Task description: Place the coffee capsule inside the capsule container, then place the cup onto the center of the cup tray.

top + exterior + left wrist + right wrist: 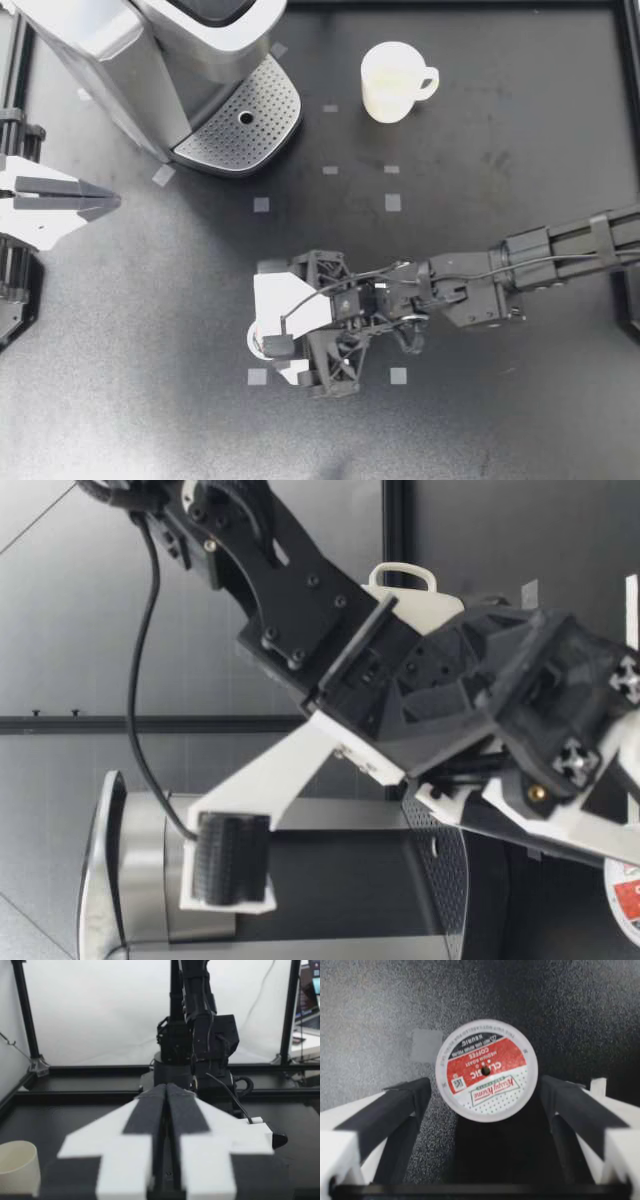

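**Capsule being straddled by the right claw, cup off on its own**

So the coffee capsule [486,1070] is being shown lid-up on the dark surface [500,430], with its red-and-white foil lid facing the right wrist camera. From above, only a sliver of it [256,345] is being left visible, near the front middle of the surface. That's because the right claw [262,335] is being held directly over it.

That claw is being held wide open. In the right wrist view its black-padded fingers [402,1110] are being placed one on each side of the capsule, close to the rim. Whether either pad is actually touching can't be told, and nothing is being gripped as far as can be seen. In the low view a bit of the lid [628,900] is being caught down on the surface, under the claw's body.

The left claw [105,200] is being held at the left edge of the surface, well apart from the capsule. It's being pressed fully closed, with nothing between the fingers.

The cup [392,82] is being shown upright on the far side of the surface, handle pointing away from the coffee machine [150,50]. It's being kept apart from the perforated cup tray [240,125] at the machine's foot. Grey tape squares [261,204] are being seen scattered between the tray and the capsule.
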You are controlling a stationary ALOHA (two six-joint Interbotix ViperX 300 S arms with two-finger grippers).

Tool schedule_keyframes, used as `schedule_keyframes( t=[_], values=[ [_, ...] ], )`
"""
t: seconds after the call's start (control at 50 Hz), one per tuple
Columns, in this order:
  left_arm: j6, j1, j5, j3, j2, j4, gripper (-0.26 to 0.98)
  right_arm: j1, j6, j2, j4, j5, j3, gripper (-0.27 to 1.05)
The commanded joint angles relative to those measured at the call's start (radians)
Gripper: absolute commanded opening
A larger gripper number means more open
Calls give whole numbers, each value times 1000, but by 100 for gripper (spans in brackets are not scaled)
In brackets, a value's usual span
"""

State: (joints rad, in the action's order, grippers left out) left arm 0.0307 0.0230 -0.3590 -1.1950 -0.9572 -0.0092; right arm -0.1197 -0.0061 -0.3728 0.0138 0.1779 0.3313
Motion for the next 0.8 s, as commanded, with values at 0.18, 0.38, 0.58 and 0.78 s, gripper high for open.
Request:
schedule_keyframes(
  t=[0.18, 0.38, 0.58, 0.78],
  values=[
    [2, 2, -5, 5, -2, -2, 9, -3, -3, -2, -5, 17, -55, 95],
    [2, 2, -3, 5, -5, -2, 9, -2, 2, -9, -5, 29, -75, 93],
    [-2, 2, -3, 5, -5, -2, 9, 5, 2, -2, -5, 32, -77, 68],
    [-2, 2, -3, 5, -5, -2, 9, 9, 2, 8, -5, 34, -77, 49]
  ],
)
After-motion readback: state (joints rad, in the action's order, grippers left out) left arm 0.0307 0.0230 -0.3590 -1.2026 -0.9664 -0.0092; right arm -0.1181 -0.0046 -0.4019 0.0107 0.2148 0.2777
